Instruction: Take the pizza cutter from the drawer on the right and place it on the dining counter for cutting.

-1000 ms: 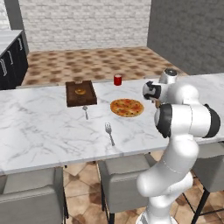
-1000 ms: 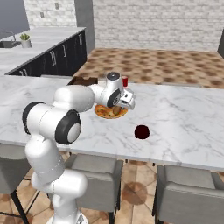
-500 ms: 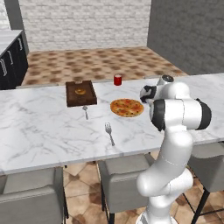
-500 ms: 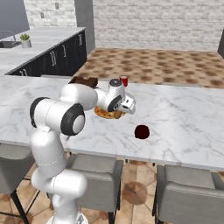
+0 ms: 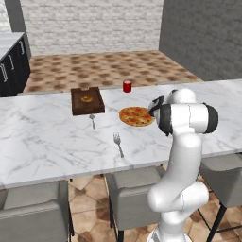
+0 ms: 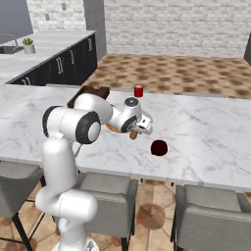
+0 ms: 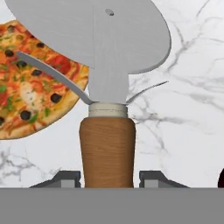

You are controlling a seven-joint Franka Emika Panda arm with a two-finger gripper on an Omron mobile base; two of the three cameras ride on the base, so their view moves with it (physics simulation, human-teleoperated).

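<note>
White veined marble surface [image 6: 206,127] below, long and bare toward its right end. End effector [image 6: 138,128] clamped on pizza cutter [image 7: 107,105] by the wooden handle, hovering beside pizza [image 7: 30,83] (around the middle of the counter's depth). Risk: wheel dragging through toppings, or rolling after release.

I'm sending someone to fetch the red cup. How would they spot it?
Find the long white marble dining counter. Along its far edge, beyond the round pizza and right of the dark wooden tray, stands the small red cup, the only upright red thing there.
</note>
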